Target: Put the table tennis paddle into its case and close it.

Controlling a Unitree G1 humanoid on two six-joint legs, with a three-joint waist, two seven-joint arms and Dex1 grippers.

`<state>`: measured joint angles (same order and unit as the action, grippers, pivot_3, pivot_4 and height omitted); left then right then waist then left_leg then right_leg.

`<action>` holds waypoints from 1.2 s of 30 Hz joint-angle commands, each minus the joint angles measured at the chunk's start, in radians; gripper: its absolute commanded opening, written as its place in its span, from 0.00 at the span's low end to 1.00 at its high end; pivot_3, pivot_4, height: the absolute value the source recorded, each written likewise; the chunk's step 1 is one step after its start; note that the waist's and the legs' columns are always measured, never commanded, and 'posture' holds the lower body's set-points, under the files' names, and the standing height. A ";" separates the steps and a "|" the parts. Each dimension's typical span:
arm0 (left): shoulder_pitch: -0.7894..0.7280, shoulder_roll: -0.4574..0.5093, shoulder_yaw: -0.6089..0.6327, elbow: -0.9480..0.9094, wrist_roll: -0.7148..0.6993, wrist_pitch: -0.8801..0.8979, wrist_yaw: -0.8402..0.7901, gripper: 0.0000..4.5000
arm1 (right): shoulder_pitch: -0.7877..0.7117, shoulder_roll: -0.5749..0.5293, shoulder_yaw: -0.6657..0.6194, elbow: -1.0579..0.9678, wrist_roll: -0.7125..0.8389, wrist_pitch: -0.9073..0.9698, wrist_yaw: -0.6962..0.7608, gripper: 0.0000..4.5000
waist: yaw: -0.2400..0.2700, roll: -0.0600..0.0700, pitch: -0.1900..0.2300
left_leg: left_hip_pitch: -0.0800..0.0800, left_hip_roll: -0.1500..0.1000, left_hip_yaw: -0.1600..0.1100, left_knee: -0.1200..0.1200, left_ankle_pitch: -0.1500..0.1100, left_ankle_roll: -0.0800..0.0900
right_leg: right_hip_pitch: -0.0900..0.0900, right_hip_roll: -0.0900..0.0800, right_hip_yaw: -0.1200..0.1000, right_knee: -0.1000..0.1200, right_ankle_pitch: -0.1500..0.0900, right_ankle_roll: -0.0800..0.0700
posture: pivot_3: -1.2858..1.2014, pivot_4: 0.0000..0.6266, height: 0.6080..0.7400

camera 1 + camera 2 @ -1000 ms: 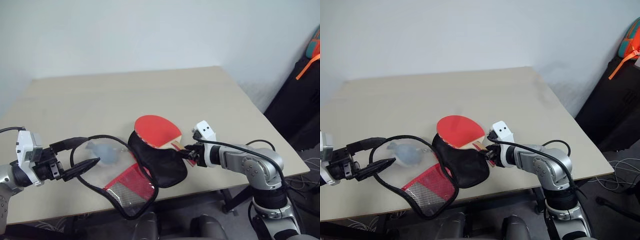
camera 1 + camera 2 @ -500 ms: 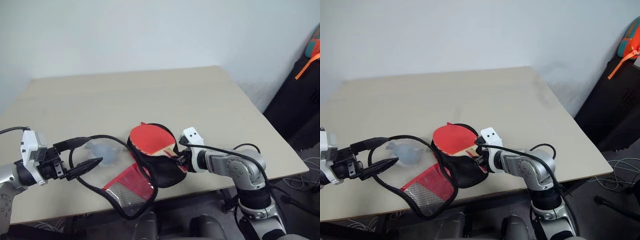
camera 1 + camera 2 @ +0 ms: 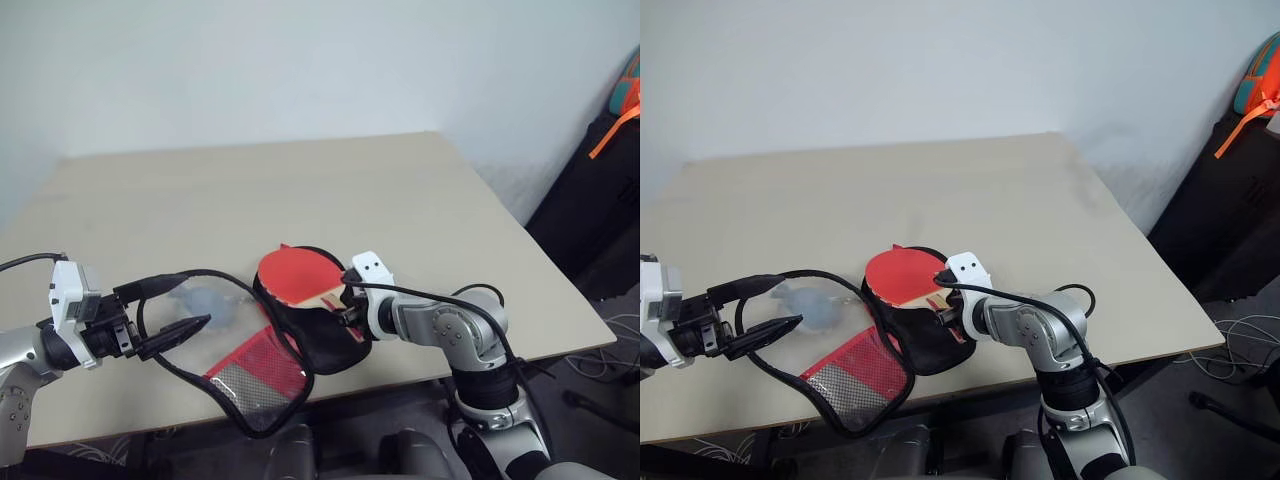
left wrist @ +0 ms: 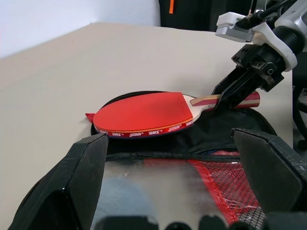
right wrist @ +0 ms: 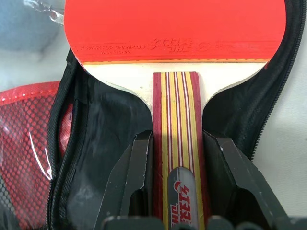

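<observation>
Lower centre of the left eye frame, on the smooth beige counter: insertion step, half done. Case is soft black fabric w/ a zip rim, flopped open, red mesh flap toward the frame's bottom. Paddle, flat, round red rubber face, lies over the black half w/ its head at the rim. Right tool is clamped on the striped wooden handle. Left tool, fingers spread wide, hovers clear of the zip rim. Next, probably: seat the paddle fully, let go, fold the flap, zip.

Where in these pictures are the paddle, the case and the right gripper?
paddle (image 4: 141,111), left wrist view, on the red rubber face.
case (image 3: 330,345), left eye view, on the black fabric flap.
right gripper (image 5: 176,165), right wrist view, between its fingertips, on the handle.
</observation>
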<state>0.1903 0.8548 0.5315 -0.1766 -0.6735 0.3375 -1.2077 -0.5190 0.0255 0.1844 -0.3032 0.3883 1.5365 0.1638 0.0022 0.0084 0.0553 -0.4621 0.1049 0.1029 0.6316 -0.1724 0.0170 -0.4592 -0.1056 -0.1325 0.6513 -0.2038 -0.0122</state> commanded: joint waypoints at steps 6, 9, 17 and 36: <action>-0.004 -0.008 0.009 -0.012 0.006 -0.018 0.007 1.00 | -0.046 0.074 -0.056 -0.005 -0.042 0.062 -0.047 0.25 | 0.000 0.001 0.001 | 0.000 0.000 0.000 -0.001 0.000 0.000 | 0.000 0.000 0.000 0.000 0.000 -0.001 | 0.52 0.00 0.74; -0.002 -0.011 0.009 -0.013 0.007 -0.019 0.007 1.00 | -0.045 0.100 -0.069 -0.008 -0.044 0.077 -0.051 0.25 | 0.000 0.001 0.000 | 0.000 0.000 0.000 -0.002 0.000 0.000 | -0.001 0.000 0.000 0.000 0.000 -0.001 | 0.52 0.00 0.74; -0.006 -0.012 0.007 -0.009 0.012 -0.023 0.005 1.00 | -0.033 0.134 -0.086 -0.009 -0.016 0.078 -0.063 0.25 | 0.000 0.001 0.000 | 0.000 0.005 0.008 -0.006 0.000 -0.002 | -0.003 0.003 0.003 0.000 0.001 -0.003 | 0.52 0.00 0.74; -0.019 -0.011 0.000 0.007 0.024 -0.034 0.001 1.00 | -0.021 0.119 -0.073 -0.001 0.080 0.078 -0.085 0.54 | -0.002 0.000 0.000 | 0.001 0.009 0.013 -0.009 0.001 -0.004 | -0.004 0.005 0.003 -0.007 0.005 -0.008 | 0.52 0.00 0.74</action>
<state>0.1857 0.8425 0.5260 -0.1639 -0.6449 0.3202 -1.2030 -0.5344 0.1299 0.1267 -0.2973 0.4335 1.6069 0.0864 -0.0003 0.0085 0.0552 -0.4612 0.1137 0.1155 0.6229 -0.1718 0.0132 -0.4630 -0.1006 -0.1298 0.6447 -0.1988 -0.0198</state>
